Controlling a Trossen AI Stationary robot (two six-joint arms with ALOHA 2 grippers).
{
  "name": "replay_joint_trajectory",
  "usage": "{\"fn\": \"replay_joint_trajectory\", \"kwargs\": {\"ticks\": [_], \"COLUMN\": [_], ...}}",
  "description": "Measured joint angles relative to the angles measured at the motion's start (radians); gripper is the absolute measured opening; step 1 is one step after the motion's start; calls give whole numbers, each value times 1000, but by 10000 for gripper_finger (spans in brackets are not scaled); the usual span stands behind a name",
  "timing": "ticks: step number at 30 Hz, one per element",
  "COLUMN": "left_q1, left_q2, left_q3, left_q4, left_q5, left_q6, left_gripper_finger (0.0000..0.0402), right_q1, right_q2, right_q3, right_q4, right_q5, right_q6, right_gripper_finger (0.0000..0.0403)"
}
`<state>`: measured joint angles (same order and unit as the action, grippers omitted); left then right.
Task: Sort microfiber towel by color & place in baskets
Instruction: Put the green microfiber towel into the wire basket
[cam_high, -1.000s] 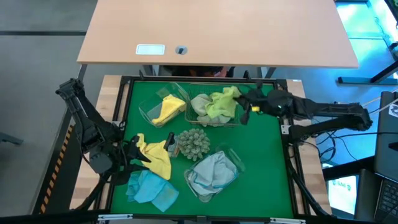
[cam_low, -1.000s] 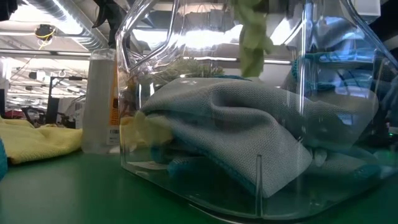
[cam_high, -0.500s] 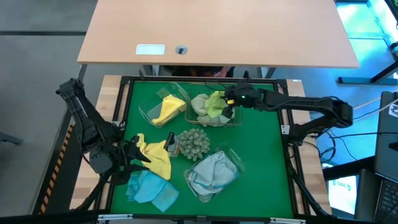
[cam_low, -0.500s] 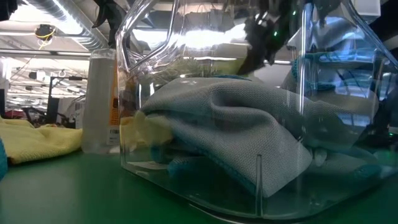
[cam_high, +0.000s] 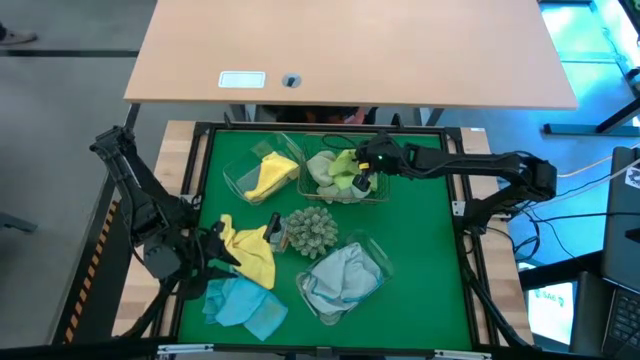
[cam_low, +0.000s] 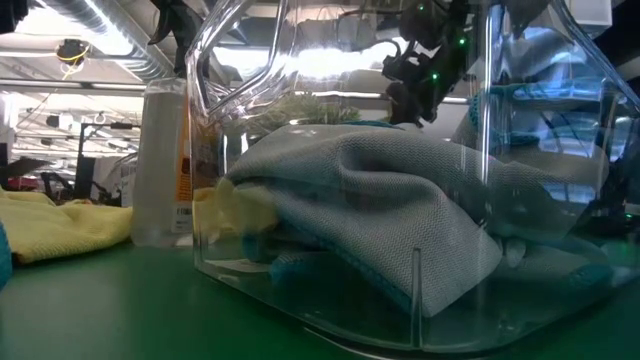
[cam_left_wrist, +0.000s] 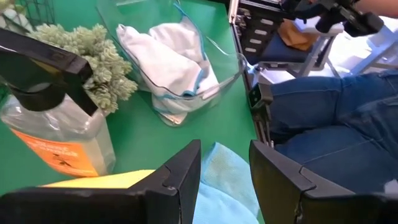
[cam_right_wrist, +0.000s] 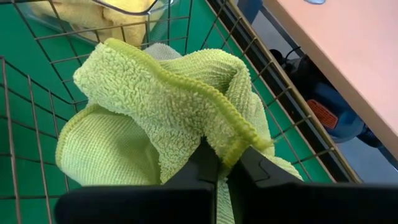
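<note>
Over the last second the right arm had moved slightly left from the wire basket's right edge and carried its lime towel (cam_high: 348, 170) down into it. The left arm had not shifted.

On the green mat (cam_high: 420, 250), three baskets were in view: the wire one at 12 o'clock, a clear tub (cam_high: 255, 172) of yellow cloth at 11, and a clear tub (cam_high: 340, 280) of pale blue cloth at 5. A loose blue towel (cam_high: 243, 303) lay at 7 o'clock, with a yellow towel (cam_high: 252, 254) touching it at 8. A spiky ball (cam_high: 311, 230) sat at centre beside a bottle (cam_left_wrist: 53, 134).

The right gripper (cam_right_wrist: 225, 169) was at the top of the pile in the wire basket, its fingers pinched on a fold of the lime towel, which rested on a pale cloth already there. The left gripper (cam_left_wrist: 222, 163) hovered with jaws apart over the loose blue and yellow towels.

The likely risk: the looped pile could snag on a finger or the mesh, so lifting away before fully letting go might drag the towel back over the rim.
</note>
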<state>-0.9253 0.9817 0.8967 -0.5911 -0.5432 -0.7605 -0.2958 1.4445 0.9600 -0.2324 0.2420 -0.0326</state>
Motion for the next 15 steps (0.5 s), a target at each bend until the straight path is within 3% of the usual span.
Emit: {"fn": "replay_joint_trajectory", "kwargs": {"ticks": [7, 15], "left_q1": [0, 0], "left_q2": [0, 0], "left_q3": [0, 0], "left_q4": [0, -10], "left_q5": [16, 17], "left_q6": [-70, -129], "left_gripper_finger": [130, 130], "right_q1": [0, 2], "right_q2": [0, 0], "right_q3": [3, 47], "right_q4": [-5, -11], "right_q5": [0, -61], "right_q6": [0, 1], "right_gripper_finger": [23, 133]}}
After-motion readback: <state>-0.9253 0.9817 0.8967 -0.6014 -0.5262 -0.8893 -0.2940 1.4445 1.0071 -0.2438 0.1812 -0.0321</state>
